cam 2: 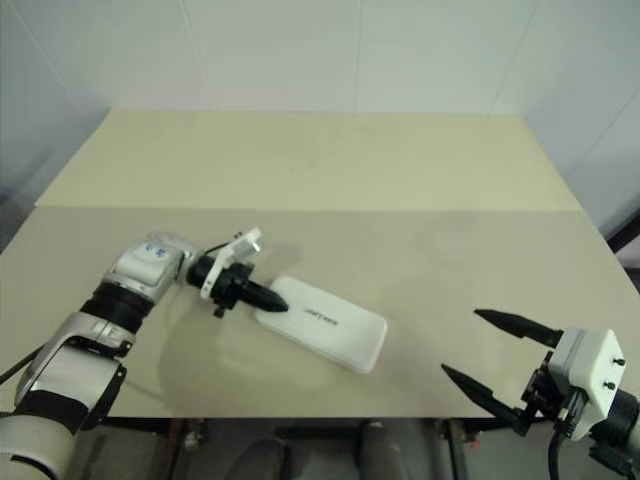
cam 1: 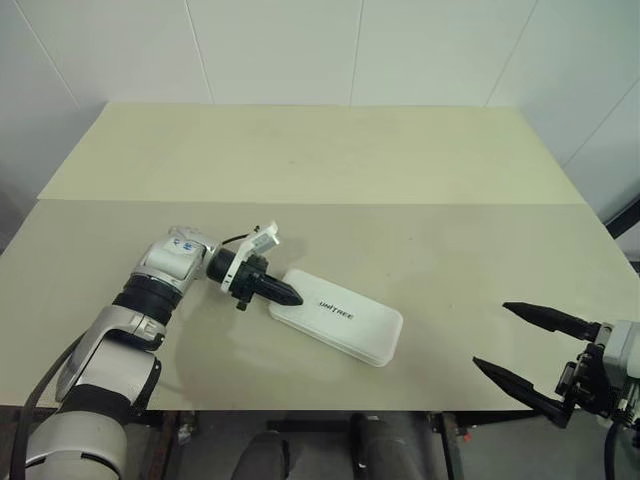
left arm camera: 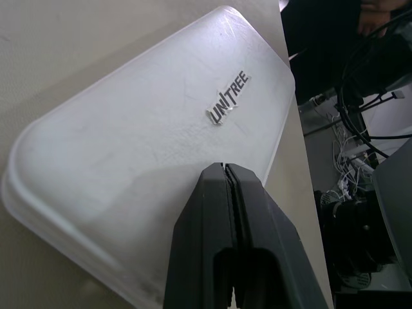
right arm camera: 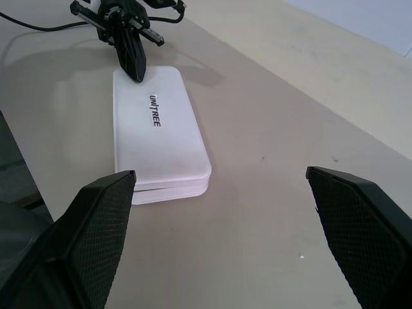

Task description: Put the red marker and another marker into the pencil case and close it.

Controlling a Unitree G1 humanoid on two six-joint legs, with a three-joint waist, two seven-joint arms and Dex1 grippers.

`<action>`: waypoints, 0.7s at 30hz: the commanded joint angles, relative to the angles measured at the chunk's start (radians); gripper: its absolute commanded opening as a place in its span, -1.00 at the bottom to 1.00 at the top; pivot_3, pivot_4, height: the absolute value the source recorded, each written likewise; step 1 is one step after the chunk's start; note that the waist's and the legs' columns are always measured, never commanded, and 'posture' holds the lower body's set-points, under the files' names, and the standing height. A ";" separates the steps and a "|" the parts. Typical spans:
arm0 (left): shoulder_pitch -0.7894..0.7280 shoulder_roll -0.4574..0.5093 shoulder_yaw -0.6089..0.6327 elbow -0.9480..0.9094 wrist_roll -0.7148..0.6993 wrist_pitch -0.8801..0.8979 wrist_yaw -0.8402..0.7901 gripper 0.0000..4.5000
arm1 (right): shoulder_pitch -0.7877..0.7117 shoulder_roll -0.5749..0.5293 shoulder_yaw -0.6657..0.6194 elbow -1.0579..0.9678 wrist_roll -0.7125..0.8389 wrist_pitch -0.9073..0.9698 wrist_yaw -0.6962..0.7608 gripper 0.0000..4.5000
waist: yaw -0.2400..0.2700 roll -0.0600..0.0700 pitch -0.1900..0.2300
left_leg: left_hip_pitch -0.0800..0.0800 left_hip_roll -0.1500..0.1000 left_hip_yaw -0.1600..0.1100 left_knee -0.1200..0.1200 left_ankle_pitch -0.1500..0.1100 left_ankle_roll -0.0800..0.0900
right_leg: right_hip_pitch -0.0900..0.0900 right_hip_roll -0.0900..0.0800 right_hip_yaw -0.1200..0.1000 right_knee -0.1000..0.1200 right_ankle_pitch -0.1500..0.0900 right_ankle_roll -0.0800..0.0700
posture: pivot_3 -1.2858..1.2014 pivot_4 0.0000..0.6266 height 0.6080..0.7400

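Table [cam 1: 420,190] carries one pencil case [cam 1: 345,325], lid closed. Left gripper [cam 1: 290,296], fingers together, is at its end; right gripper [cam 1: 525,345], fingers apart, is well apart from it.

Pencil case [cam 1: 338,319] lay shut on the table [cam 1: 330,160], toward the near edge, a little left of centre, its long axis running from far-left to near-right. Left gripper [cam 1: 287,293] sat at the case's far-left end, fingertips pressed together over the lid. Right gripper [cam 1: 517,342] hung at the near-right edge, well apart from the case, fingers spread wide.
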 commanded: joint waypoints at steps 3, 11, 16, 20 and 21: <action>0.030 0.027 -0.045 -0.022 0.041 0.002 -0.059 -0.98 | 0.001 -0.010 -0.010 -0.011 0.015 -0.012 0.008 1.00 | -0.002 0.000 0.000 | 0.000 0.000 0.000 0.000 0.000 0.000 | 0.000 0.000 0.000 0.000 0.000 0.000 | 0.03 -0.52 1.00; 0.049 0.024 -0.080 -0.017 0.076 -0.018 -0.048 -0.98 | -0.006 -0.012 -0.018 -0.002 0.031 -0.014 0.026 1.00 | -0.002 0.001 -0.001 | 0.001 0.000 0.001 0.000 0.000 0.000 | 0.002 0.000 0.000 0.000 -0.002 -0.004 | 0.03 -0.52 1.00; 0.071 0.033 -0.103 -0.036 0.090 -0.021 -0.048 -0.98 | -0.008 -0.013 -0.021 0.000 0.031 -0.015 0.026 1.00 | -0.003 0.002 -0.001 | 0.007 0.001 0.001 -0.005 0.000 0.000 | 0.012 0.000 0.000 -0.005 -0.005 -0.008 | 0.03 -0.52 1.00; 0.072 0.031 -0.095 -0.048 0.085 -0.027 -0.032 -0.98 | -0.020 -0.019 -0.021 0.008 0.030 -0.013 0.024 1.00 | -0.005 0.002 -0.004 | 0.020 0.001 0.002 -0.013 -0.001 0.000 | 0.021 0.000 0.001 -0.008 -0.012 -0.015 | 0.03 -0.52 1.00; 0.068 0.028 -0.082 -0.054 0.077 -0.026 -0.025 -0.98 | -0.025 -0.021 -0.021 0.011 0.031 -0.012 0.024 1.00 | -0.005 0.002 -0.004 | 0.020 0.001 0.002 -0.014 -0.001 0.000 | 0.021 0.000 0.001 -0.008 -0.013 -0.015 | 0.03 -0.52 1.00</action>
